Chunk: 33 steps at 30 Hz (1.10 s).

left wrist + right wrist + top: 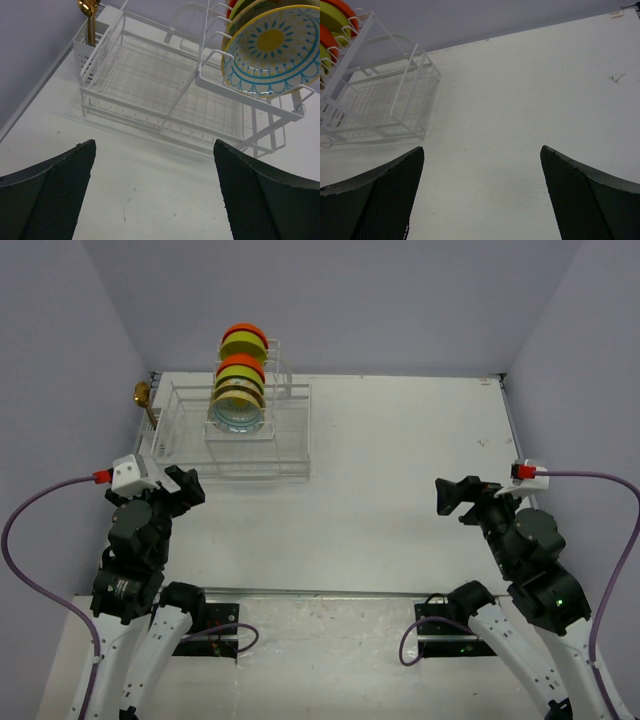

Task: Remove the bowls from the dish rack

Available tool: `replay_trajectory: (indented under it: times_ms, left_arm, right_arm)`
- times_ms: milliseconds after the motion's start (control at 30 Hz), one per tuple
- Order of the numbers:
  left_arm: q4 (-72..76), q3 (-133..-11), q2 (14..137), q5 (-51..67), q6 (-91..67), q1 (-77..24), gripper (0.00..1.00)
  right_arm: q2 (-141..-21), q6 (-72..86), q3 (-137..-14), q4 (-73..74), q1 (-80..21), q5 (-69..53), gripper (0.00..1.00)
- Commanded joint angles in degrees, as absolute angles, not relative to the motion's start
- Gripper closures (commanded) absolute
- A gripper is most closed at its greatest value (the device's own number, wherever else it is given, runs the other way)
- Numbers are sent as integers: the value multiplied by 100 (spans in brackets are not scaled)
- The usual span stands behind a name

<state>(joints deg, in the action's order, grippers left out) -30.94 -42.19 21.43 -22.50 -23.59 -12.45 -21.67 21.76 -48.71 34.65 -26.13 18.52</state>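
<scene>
While left tool (186, 486) and right tool (447, 497) hover spread, empty, over desk (400, 460), bowls (240, 380) stand slotted in dish rack (180, 430) ahead of left tool.

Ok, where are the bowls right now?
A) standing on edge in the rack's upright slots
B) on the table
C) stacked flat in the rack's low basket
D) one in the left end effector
A: the bowls stand on edge in the raised slots of the rack, floral bowl in front; the left end effector and right end effector are open and empty.
</scene>
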Motion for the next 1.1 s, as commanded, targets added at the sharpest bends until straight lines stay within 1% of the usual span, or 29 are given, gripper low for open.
replay_trajectory:
  times_ms: [0, 167, 267, 367, 500, 600, 733, 800, 833, 867, 967, 1033, 1067]
  left_arm:
    - [-3058, -4412, 2118, -2084, -2496, -1257, 0]
    - [-3340, -4964, 2206, -1049, -3146, -1257, 0]
    - [-3428, -5307, 2206, -644, -3559, -1257, 0]
    - [-3384, -5379, 2101, -396, -3998, -1266, 0]
    - [-3068, -5089, 2083, -27, -5427, -1257, 0]
    - [-2638, -5010, 2433, 395, -6149, -1257, 0]
    - [-2243, -5106, 3241, 826, -6819, -1257, 0]
    - [-1979, -5019, 3409, 905, -7196, -1257, 0]
    - [-1777, -4992, 3549, 897, -7346, -1257, 1]
    - [-1627, -4923, 3612, 931, -7556, -1257, 5]
    - [-1275, -4957, 3866, 897, -7804, -1266, 9]
    - [-1117, -5036, 4068, 626, -7971, -1301, 10]
    - [-1047, -5062, 4148, 494, -8006, -1318, 14]
  right_arm:
    - [-2153, 2057, -4869, 3165, -2602, 1636, 1]
    - [-1978, 2013, -4703, 2988, -2610, 1407, 1]
    - [-1942, 2013, -4658, 2988, -2610, 1327, 1]
    - [-1873, 2100, -4658, 2918, -2610, 1117, 1]
    - [-1775, 2267, -4641, 2839, -2610, 1309, 1]
    - [-1802, 2250, -4684, 2865, -2610, 1485, 1]
    - [-1881, 2285, -4685, 2848, -2602, 1275, 1]
    - [-1907, 2311, -4641, 2821, -2610, 1143, 1]
    - [-1933, 2320, -4641, 2795, -2610, 1099, 1]
    - [-1925, 2329, -4632, 2786, -2610, 1038, 1]
    - [-1899, 2329, -4606, 2769, -2610, 984, 1]
    - [-1855, 2329, -4605, 2742, -2610, 958, 1]
    - [-1837, 2303, -4605, 2742, -2610, 941, 1]
